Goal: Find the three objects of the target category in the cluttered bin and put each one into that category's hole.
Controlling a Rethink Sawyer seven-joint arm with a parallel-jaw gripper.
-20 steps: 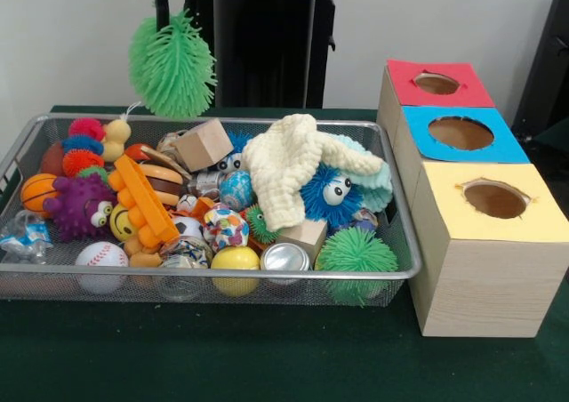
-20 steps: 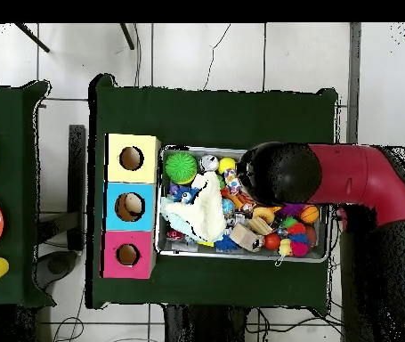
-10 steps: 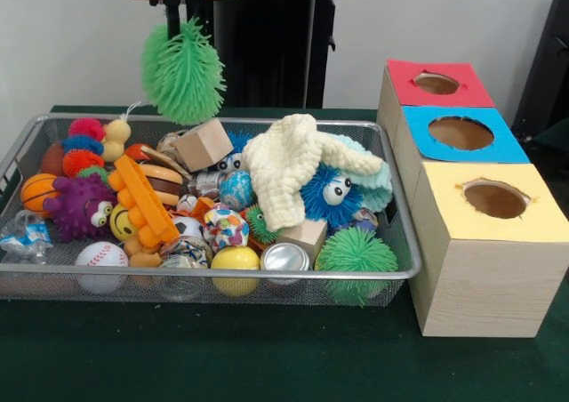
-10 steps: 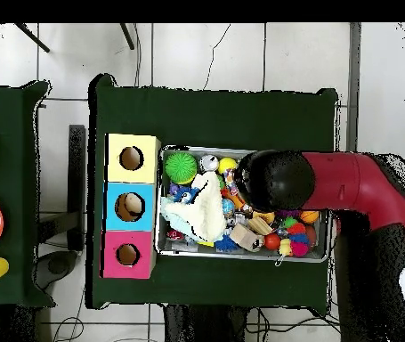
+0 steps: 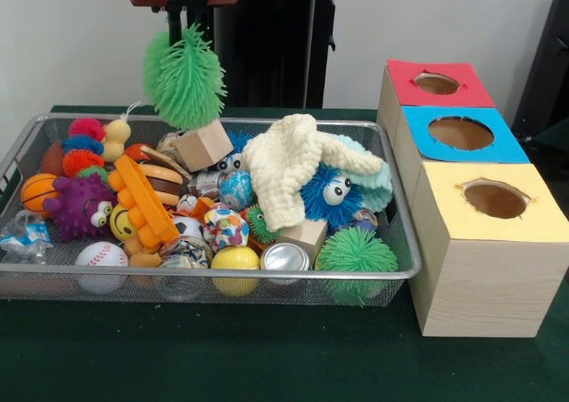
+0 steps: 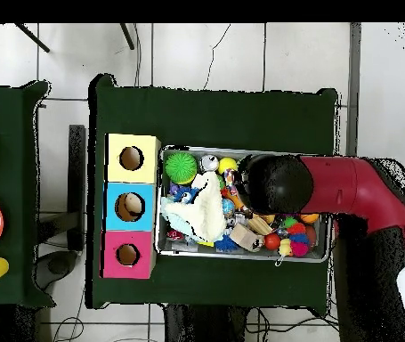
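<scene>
My gripper (image 5: 188, 24) hangs above the left half of the wire bin (image 5: 267, 279), shut on the top of a green spiky puffer ball (image 5: 184, 77). The ball dangles clear of the clutter, above the toys in front of a wooden block (image 5: 204, 144). In the overhead view the arm's black head (image 6: 277, 183) hides gripper and ball. A second green spiky ball (image 5: 356, 253) (image 6: 181, 166) lies in the bin's front right corner. Right of the bin stand three wooden boxes with holes: red (image 5: 437, 83), blue (image 5: 460, 133) and yellow (image 5: 494, 199).
The bin is packed with toys: a cream cloth (image 5: 286, 171), a blue furry ball with eyes (image 5: 329, 193), a purple spiky toy (image 5: 78, 206), a baseball (image 5: 100, 258), a yellow ball (image 5: 235, 261), an orange toy (image 5: 144, 197). Green cloth covers the table (image 5: 267, 349).
The gripper has carried the green puffer ball a little to the right in the front view, still over the toys in front of the wooden block.
</scene>
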